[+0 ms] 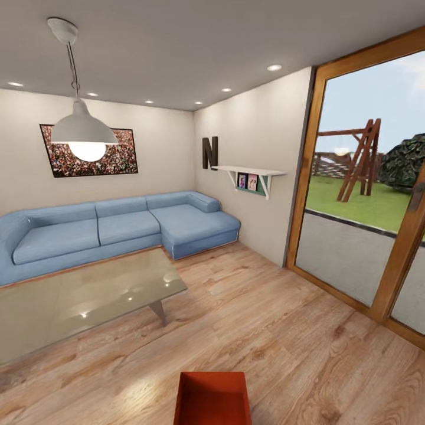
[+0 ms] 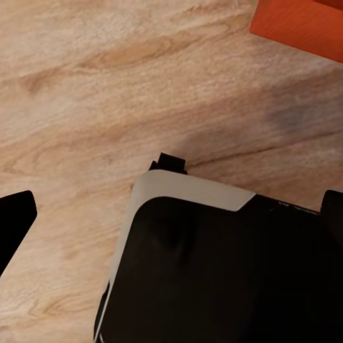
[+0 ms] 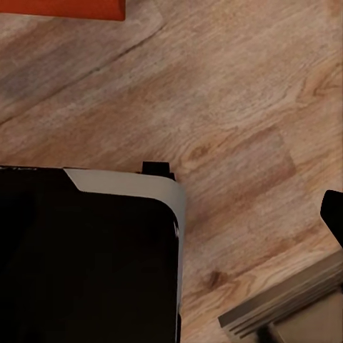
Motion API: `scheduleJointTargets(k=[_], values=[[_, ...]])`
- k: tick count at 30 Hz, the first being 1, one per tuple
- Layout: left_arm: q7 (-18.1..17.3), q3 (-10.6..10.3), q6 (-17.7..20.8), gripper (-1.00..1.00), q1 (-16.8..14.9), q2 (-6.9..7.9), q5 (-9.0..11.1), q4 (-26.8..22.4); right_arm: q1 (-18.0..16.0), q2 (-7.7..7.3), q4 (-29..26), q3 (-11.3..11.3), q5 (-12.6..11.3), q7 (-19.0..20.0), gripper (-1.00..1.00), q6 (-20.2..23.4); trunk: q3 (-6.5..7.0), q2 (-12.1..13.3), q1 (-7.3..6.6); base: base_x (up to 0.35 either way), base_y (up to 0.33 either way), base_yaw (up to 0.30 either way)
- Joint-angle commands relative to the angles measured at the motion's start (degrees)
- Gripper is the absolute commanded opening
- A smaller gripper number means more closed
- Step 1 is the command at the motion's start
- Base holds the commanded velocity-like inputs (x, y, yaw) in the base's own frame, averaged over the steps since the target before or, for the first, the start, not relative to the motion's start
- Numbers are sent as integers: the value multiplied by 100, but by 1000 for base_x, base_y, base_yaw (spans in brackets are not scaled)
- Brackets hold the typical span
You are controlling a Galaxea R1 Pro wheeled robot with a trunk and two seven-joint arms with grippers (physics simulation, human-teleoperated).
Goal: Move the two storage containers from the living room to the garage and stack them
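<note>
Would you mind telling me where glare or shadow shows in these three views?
Head view: ceiling-light glare spots on the glass coffee table, lit pendant lamp. Left wrist view: faint shadow on the wood floor near the storage container. Right wrist view: soft shadow beside the container's edge.

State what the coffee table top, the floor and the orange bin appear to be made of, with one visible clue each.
Coffee table top: glass, glossy; ceiling lights reflect in it.
Floor: light wood planks; grain and knots show.
Orange bin: probably plastic; thin, plain, evenly coloured walls.
</note>
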Motion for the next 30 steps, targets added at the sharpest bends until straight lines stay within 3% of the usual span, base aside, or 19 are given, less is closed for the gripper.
scheduleJointTargets(k=[1, 30], values=[[10, 8, -2, 100, -3, 0, 20, -1, -8, 5, 17, 48, -50, -3, 100, -33, -28, -49, 24, 0, 0, 0], [5, 8, -1, 100, -4, 9, 16, 7, -7, -19, 17, 46, -50, -3, 100, -30, -549, -1212, 661, 0, 0, 0]])
